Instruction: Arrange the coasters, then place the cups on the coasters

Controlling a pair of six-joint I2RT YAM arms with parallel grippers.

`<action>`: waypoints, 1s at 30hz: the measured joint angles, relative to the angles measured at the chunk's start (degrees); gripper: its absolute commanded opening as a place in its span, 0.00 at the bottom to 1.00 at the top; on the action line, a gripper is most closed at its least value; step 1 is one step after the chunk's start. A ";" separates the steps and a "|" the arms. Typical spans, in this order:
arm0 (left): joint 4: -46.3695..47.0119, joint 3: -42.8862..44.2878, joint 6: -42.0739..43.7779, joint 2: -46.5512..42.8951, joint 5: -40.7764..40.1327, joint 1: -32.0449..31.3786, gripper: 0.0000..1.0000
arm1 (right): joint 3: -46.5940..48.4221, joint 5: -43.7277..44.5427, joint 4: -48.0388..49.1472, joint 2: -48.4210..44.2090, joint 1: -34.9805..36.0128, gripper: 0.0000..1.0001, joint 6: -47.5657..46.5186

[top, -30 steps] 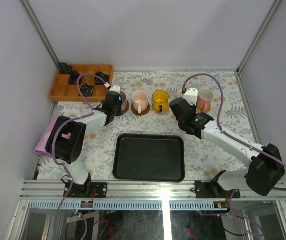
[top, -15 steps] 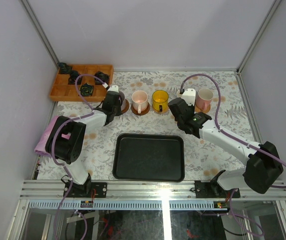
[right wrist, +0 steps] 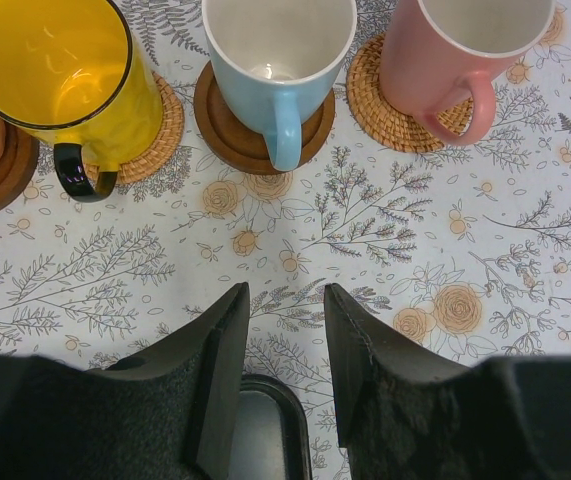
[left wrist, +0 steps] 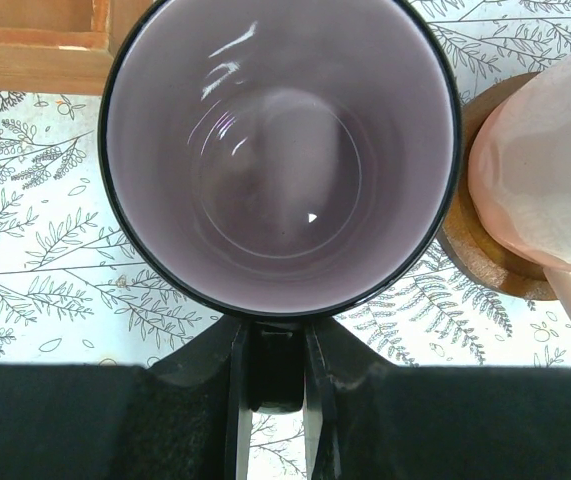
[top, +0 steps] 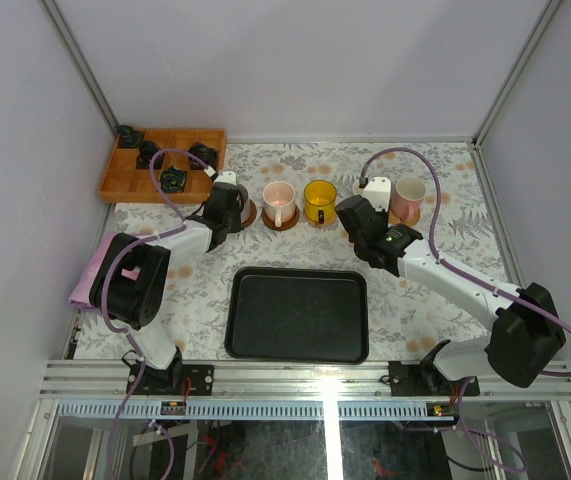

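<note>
**Top external view: left gripper [top: 231, 203] clamped on the mauve cup [left wrist: 280, 150], right gripper [right wrist: 283, 300] empty**

The left wrist camera looks straight down into the mauve cup. Its dark handle sits between the two fingers [left wrist: 210, 355], which are drawn in narrow against it. The cup is at the left end of the row, just to the right of the wooden box [top: 125, 184], by its front corner. From above, a brown coaster edge [top: 252, 213] shows at its right side. Whether the cup rests on that coaster cannot be told.

Next along is the pale pink cup [top: 279, 198], standing on a wooden coaster [left wrist: 485, 250]. Then come:
- the yellow cup [right wrist: 55, 75], with a black handle, on the left woven coaster [right wrist: 160, 125];
- the blue cup [right wrist: 280, 55], white inside, on a dark wooden coaster [right wrist: 240, 140];
- the pink cup [right wrist: 465, 55] on the right woven coaster [right wrist: 375, 95].

All three handles point toward the arms.

The right gripper hovers on the near side of the blue cup, clear of it. Its jaws are partly apart with nothing between them, and the blue handle lines up with the gap.

The black tray [top: 298, 315] lies on the flowered cloth between the row and the arm bases. One of its corners shows just beneath the right fingers.
</note>
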 measured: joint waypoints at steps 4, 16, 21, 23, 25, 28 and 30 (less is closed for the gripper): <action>-0.17 -0.24 -0.07 -0.31 0.02 0.00 0.00 | 0.00 0.00 0.00 0.00 0.00 0.43 0.00; -0.94 -1.01 -0.94 -1.33 0.57 0.00 0.00 | 0.00 -0.04 0.00 0.02 0.00 0.43 0.04; -0.96 -1.01 -0.90 -1.33 0.70 0.00 0.02 | 0.00 -0.07 0.00 0.46 0.00 0.43 0.04; -1.07 -0.90 -0.79 -1.33 0.74 0.00 0.02 | 0.00 -0.07 0.00 0.55 0.00 0.43 0.04; -1.44 -0.61 -0.55 -1.27 1.05 0.00 0.03 | 0.00 -0.07 0.02 0.55 0.00 0.43 0.04; -2.38 0.26 -0.22 -0.83 1.25 0.00 0.03 | 0.00 -0.07 0.02 0.55 -0.02 0.43 0.02; -2.71 1.03 0.11 -0.28 1.57 0.00 0.03 | 0.00 -0.07 0.02 0.55 0.00 0.43 0.02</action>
